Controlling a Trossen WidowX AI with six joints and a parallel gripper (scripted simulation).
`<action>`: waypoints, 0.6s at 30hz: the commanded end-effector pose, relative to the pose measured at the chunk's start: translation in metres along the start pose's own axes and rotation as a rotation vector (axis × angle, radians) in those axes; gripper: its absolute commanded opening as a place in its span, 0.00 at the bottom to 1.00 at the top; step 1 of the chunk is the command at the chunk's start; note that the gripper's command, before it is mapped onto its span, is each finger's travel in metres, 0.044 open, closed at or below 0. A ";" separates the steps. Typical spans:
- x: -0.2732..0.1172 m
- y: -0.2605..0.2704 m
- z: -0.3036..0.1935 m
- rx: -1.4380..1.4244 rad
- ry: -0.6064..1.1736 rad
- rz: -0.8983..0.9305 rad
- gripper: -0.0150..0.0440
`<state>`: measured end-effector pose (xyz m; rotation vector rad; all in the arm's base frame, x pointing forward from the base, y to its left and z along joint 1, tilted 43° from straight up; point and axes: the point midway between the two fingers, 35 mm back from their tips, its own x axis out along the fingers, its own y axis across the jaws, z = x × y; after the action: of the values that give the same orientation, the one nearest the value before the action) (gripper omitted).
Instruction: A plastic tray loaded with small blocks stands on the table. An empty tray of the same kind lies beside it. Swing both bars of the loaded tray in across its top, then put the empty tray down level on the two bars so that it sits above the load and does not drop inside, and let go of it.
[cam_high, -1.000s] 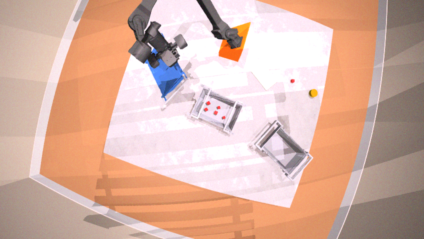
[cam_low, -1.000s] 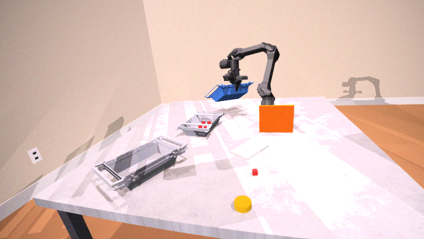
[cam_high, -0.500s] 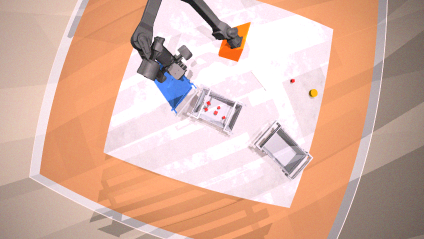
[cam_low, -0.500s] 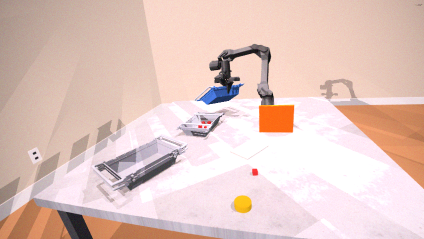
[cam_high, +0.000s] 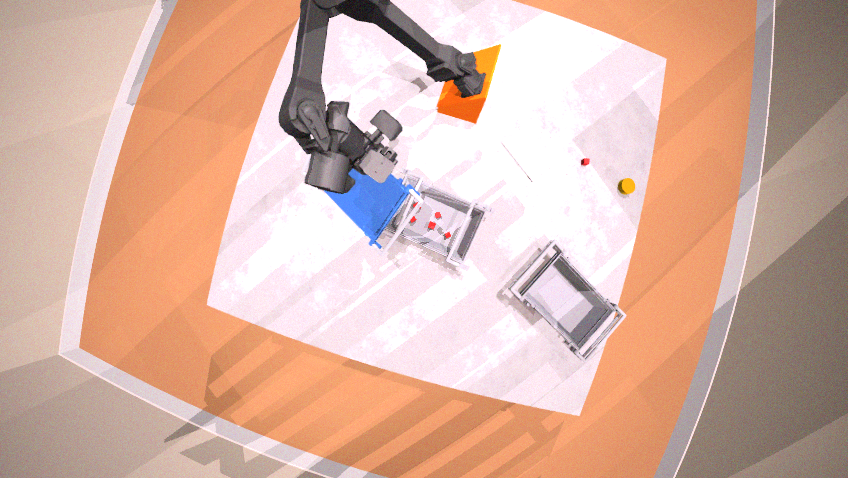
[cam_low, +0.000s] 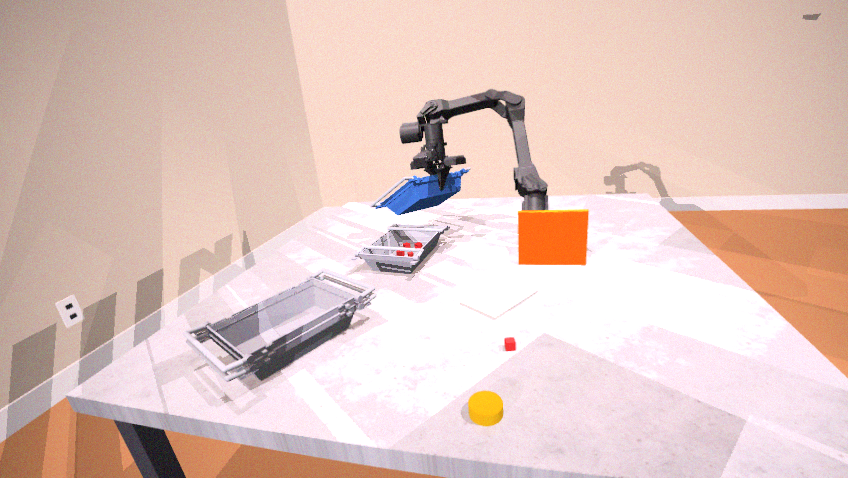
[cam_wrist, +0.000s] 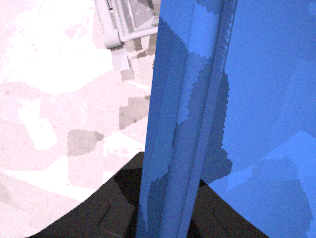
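My gripper (cam_low: 441, 185) (cam_wrist: 155, 162) is shut on a side wall of the empty blue tray (cam_high: 377, 201) (cam_low: 424, 194) (cam_wrist: 270, 100). The blue tray hangs in the air, tilted, its far end from the fingers lower. In the top view its lower end overlaps the left end of the loaded grey tray (cam_high: 473, 230) (cam_low: 387, 261), which stands on the table with red blocks (cam_high: 432, 225) (cam_low: 400, 253) inside. The loaded tray's near bar (cam_high: 462, 232) (cam_low: 391, 249) and far bar (cam_low: 415, 228) lie across its top near the ends. The wrist view shows only its corner.
Another empty grey tray (cam_high: 593, 325) (cam_low: 296, 350) stands at the front, bars over its ends. An orange block (cam_high: 457, 109) (cam_low: 552, 237) stands by the arm's base. A red cube (cam_high: 585, 161) (cam_low: 510, 344), a yellow disc (cam_high: 627, 186) (cam_low: 485, 408) and a thin white sheet (cam_low: 498, 302) lie apart.
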<state>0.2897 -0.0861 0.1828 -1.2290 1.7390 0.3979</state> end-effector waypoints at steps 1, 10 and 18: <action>-0.007 -0.002 0.023 -0.039 -0.001 -0.028 0.25; -0.006 0.005 0.067 -0.123 0.024 -0.036 0.25; -0.006 0.016 0.106 -0.197 0.052 -0.049 0.25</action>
<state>0.3225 -0.0206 0.1341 -1.3805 1.7695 0.5164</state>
